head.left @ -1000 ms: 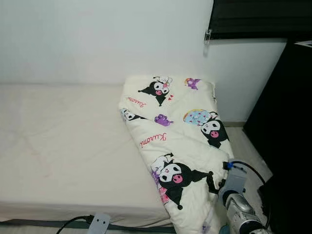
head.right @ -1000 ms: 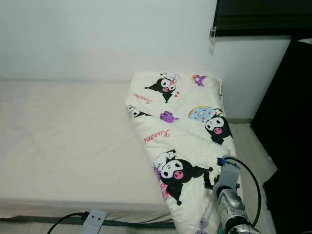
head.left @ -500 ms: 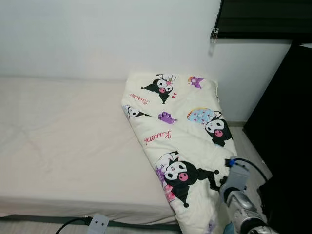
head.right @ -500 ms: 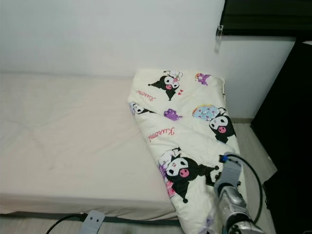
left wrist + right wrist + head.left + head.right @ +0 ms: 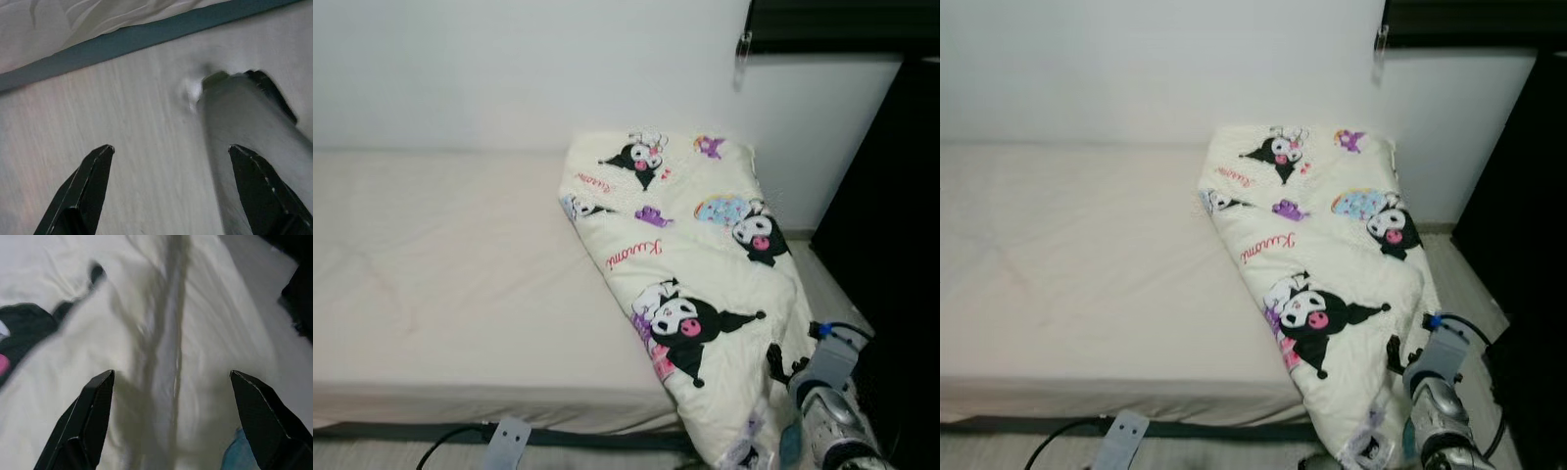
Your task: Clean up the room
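A cream blanket [image 5: 695, 245] printed with black cartoon figures lies folded along the right end of the bed [image 5: 460, 264], and its front corner hangs over the bed's edge. My right arm [image 5: 827, 367] is low at the right, beside that hanging corner. In the right wrist view my right gripper [image 5: 170, 377] is open just above the blanket's folds [image 5: 146, 333], with nothing between its fingers. My left gripper [image 5: 171, 147] hangs open over the wooden floor [image 5: 137, 122] by the bed's dark base strip [image 5: 122, 41].
Dark furniture [image 5: 901, 196] stands close on the right, leaving a narrow strip of floor [image 5: 822, 279] between it and the bed. A white wall [image 5: 509, 69] runs behind the bed. A blurred grey shape [image 5: 244, 127] lies beside the left fingers.
The camera has shifted, so the whole scene sits differently. My right arm has moved a little down and sideways, still beside the black figure on the blanket.
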Available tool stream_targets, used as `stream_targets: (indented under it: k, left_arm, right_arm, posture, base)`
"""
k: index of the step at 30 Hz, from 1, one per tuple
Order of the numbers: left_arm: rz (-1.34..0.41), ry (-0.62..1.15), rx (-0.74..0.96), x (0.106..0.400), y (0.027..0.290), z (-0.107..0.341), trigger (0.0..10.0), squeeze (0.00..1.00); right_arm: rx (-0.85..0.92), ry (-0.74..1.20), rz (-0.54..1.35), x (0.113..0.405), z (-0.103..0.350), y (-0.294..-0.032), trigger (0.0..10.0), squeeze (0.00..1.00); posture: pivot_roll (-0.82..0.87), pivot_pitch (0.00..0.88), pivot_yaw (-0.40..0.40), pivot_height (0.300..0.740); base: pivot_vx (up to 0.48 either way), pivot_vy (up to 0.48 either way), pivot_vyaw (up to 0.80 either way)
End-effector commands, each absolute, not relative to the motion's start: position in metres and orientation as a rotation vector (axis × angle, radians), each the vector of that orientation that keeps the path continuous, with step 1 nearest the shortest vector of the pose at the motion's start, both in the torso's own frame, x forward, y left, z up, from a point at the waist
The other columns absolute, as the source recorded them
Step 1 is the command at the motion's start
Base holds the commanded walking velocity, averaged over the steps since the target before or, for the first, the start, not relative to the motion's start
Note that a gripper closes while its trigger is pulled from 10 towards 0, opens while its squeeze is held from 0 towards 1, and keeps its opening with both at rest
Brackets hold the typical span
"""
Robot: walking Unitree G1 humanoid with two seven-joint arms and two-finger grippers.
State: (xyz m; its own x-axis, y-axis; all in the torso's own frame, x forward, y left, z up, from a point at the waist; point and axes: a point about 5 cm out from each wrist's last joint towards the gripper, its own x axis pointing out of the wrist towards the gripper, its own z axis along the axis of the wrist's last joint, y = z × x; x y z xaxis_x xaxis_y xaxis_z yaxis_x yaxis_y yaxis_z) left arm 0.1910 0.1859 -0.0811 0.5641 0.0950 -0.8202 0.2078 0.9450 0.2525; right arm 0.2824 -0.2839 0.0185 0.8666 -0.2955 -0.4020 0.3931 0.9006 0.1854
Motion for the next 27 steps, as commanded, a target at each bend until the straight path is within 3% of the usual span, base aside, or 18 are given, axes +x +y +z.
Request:
stream_targets:
  k: [1, 12, 21, 27]
  left_arm:
    - [-0.081, 1.063, 0.358, 0.170, 0.192, -0.091, 10.0, 0.00]
    - [-0.089, 1.055, 0.371, 0.172, 0.195, -0.090, 10.0, 0.00]
    - [-0.099, 1.050, 0.383, 0.173, 0.194, -0.089, 10.0, 0.00]
    - [-0.110, 1.049, 0.387, 0.172, 0.192, -0.090, 10.0, 0.00]
  right_arm:
    - [0.294, 0.338, -0.377, 0.281, 0.021, -0.288, 10.0, 0.00]
    - [0.326, 0.258, -0.363, 0.286, 0.031, -0.292, 10.0, 0.00]
    - [0.434, 0.113, -0.133, 0.302, 0.048, -0.274, 10.0, 0.00]
    - [0.501, 0.068, -0.114, 0.303, 0.051, -0.274, 10.0, 0.00]
  posture:
    - [-0.13, 0.083, 0.053, 0.600]
    - [-0.13, 0.087, 0.064, 0.600]
    - [-0.13, 0.089, 0.063, 0.600]
    - [-0.13, 0.092, 0.062, 0.600]
  base:
    - [0.000, 0.000, 0.00]
    - [0.000, 0.000, 0.00]
    - [0.000, 0.000, 0.00]
    - [0.000, 0.000, 0.00]
